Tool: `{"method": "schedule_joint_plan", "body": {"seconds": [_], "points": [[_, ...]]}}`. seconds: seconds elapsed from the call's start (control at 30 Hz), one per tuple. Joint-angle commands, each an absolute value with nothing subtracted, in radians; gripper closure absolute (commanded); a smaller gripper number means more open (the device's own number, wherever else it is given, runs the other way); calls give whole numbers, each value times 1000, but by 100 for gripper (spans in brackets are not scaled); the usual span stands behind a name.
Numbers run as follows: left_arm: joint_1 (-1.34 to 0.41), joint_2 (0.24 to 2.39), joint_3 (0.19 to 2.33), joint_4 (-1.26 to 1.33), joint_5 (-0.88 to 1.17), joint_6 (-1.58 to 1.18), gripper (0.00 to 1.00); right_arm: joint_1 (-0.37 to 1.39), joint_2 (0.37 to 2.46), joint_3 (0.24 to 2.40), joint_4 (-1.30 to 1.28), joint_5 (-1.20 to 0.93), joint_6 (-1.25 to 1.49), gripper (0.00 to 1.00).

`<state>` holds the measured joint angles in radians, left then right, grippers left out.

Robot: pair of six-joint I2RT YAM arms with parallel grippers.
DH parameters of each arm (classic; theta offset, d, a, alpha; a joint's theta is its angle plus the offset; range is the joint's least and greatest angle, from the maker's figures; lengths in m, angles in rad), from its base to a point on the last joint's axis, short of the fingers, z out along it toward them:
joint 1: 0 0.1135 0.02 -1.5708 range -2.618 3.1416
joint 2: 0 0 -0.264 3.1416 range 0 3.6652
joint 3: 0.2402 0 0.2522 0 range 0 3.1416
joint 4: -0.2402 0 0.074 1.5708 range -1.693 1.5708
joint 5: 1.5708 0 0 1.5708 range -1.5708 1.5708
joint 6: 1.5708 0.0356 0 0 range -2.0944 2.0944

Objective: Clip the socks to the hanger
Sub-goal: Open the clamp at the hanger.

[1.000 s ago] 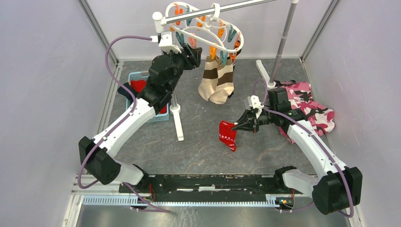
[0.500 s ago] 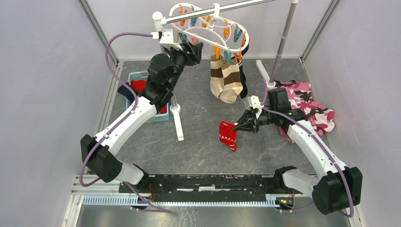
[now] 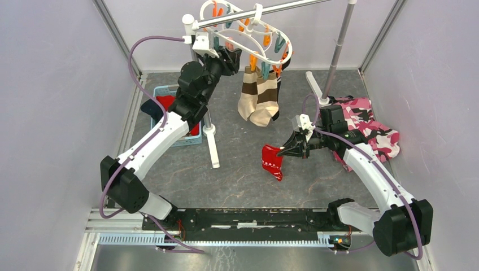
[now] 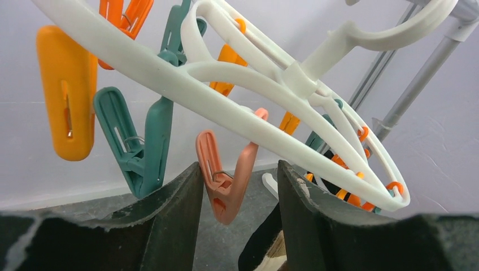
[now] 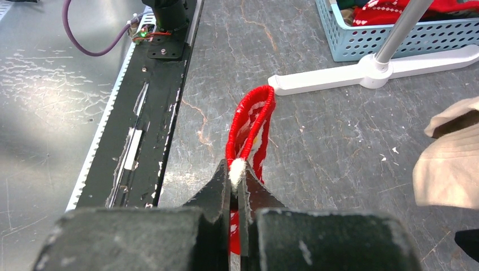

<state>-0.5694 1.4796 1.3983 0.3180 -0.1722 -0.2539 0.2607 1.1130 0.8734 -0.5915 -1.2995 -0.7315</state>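
The right fingers (image 5: 217, 189) are pressed together on an edge of the red sock (image 5: 251, 118), which hangs limp just ahead of them. It is judged soft and light, best held near this edge. The left fingers (image 4: 169, 220) are spread, and a salmon clip (image 4: 226, 180) of the hanger (image 4: 265, 121) is seen between them

Hanger (image 3: 248, 34) on the pole (image 3: 282, 8) behind; basket (image 3: 182, 141) left, cloth (image 3: 378, 132) right, sock (image 3: 272, 161) between, perhaps touching the table (image 3: 237, 180).

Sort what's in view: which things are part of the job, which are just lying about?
Job: red sock, pinched in right claw; clip hanger; striped socks hanging from it; left claw, open at a salmon clothespin; blue basket holding more socks.
Lying about: camouflage cloth. Pole rack only carries the hanger.
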Motion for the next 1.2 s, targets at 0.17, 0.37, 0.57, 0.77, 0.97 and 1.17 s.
{"method": "schedule_joint_plan", "body": {"seconds": [0.17,0.37,0.57,0.77,0.97,1.17], "points": [[-559,1503,1456,425,-156,-175,43,260,1094,917,-601,-1303,-752,100],[-557,1521,1474,433,-157,-162,45,260,1094,917,-603,-1302,-753,100],[-557,1526,1483,434,-151,-168,53,261,1094,918,-605,-1304,-755,100],[-558,1516,1480,425,-147,-185,70,260,1095,917,-605,-1304,-755,100],[-557,1499,1471,413,-145,-197,86,261,1098,917,-605,-1302,-755,100],[-560,1465,1455,396,-148,-236,92,260,1100,917,-606,-1299,-755,100]]}}
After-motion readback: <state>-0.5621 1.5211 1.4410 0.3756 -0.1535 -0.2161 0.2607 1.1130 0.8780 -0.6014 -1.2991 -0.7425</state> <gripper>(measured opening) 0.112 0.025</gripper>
